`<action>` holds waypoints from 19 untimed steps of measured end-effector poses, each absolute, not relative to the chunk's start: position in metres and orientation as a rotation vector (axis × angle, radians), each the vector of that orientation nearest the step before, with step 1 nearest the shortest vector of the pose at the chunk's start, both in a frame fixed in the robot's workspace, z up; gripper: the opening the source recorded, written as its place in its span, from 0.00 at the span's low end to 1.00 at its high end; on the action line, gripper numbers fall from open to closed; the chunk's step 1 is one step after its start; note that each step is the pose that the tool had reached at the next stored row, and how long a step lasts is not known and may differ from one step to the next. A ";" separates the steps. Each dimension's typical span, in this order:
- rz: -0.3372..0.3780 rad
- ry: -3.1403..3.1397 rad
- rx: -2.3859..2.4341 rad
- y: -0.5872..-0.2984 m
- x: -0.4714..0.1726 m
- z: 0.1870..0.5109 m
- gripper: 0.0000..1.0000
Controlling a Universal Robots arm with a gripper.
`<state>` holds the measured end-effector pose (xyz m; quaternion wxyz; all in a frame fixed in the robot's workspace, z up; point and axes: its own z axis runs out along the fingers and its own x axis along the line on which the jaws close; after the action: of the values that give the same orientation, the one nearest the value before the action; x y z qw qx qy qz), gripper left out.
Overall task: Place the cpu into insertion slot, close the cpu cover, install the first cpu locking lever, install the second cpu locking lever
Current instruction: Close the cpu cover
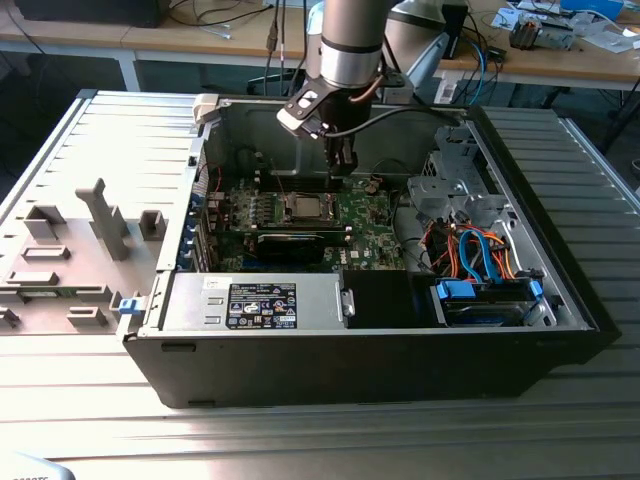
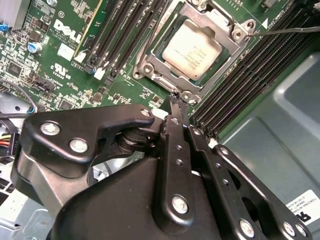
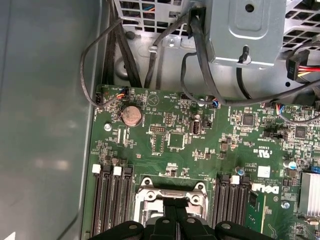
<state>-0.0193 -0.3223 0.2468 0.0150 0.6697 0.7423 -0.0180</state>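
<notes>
Inside the open computer case (image 1: 300, 375), the cpu (image 1: 305, 207) lay near the middle of the green circuit board (image 1: 372, 215). It was a little toward the exterior view's left of the arm. In the second wrist view it sat flat within the insertion slot (image 2: 175, 71). The cpu cover (image 2: 227, 64) lay down around it, so the metal top showed through the window. By that I judged the first two steps done.

The levers were less plain. One locking lever (image 2: 152, 35) ran along the socket's side, beside the memory slots (image 2: 117, 35). A second locking lever (image 2: 287, 30) reached from the socket's corner out across the slots on the other side. That one looked unlatched to me, though I could not be sure of either. The lever work therefore seemed to be what was left.

Further toward the exterior view's right, the gripper (image 1: 343, 170) hung low over the board at the socket's edge. In the second wrist view its tip (image 2: 174, 100) stood at the socket's corner, touching it or very nearly so. The fingers were drawn narrow and pressed close together, and I saw nothing held between them
</notes>
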 end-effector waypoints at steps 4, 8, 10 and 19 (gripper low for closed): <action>-0.056 2.310 2.084 -0.322 -0.022 0.247 0.11; -0.056 2.310 2.084 -0.322 -0.025 0.247 0.11; -0.056 2.310 2.084 -0.322 -0.027 0.247 0.11; -0.056 2.310 2.084 -0.322 -0.033 0.247 0.11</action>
<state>-0.0330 -0.3223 0.2468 0.0150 0.6697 0.7423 -0.0180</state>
